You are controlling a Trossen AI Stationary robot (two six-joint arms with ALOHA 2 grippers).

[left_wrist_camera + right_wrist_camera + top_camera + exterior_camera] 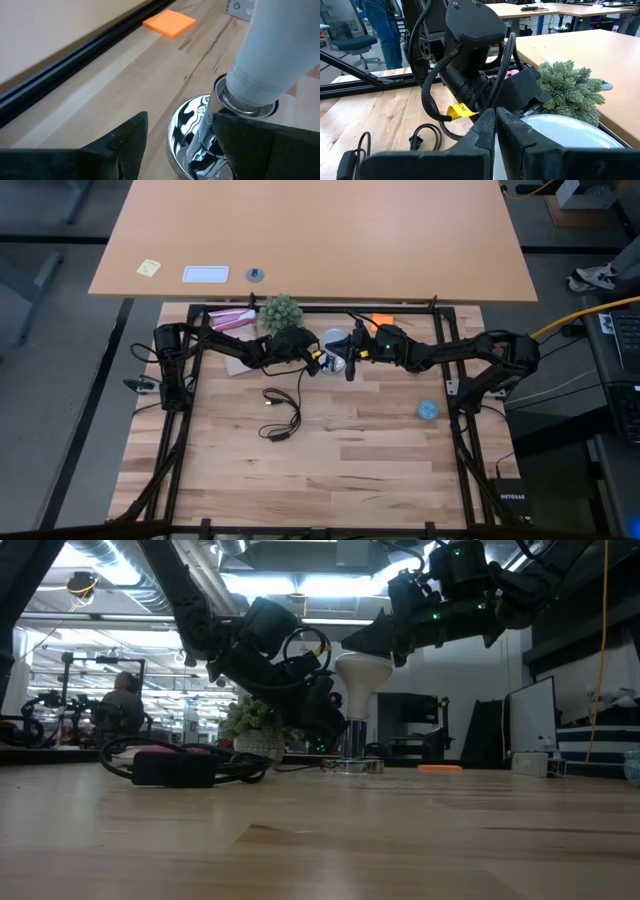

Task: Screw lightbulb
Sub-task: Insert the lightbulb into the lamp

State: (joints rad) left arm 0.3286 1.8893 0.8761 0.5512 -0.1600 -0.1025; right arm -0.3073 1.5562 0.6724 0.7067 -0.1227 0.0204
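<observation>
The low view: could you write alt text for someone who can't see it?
A white lightbulb stands upright in a shiny socket on a wooden table, with the left gripper low beside the socket and the right gripper shut just above the bulb's dome. A black cord lies in front and a small green plant sits behind.

1. The bulb (pixel 362 675) stands upright in the socket (pixel 358 764) on the table (pixel 320 840).
2. The plant (pixel 281 310) is left of the socket.
3. The cord (pixel 283 415) lies in front.
</observation>
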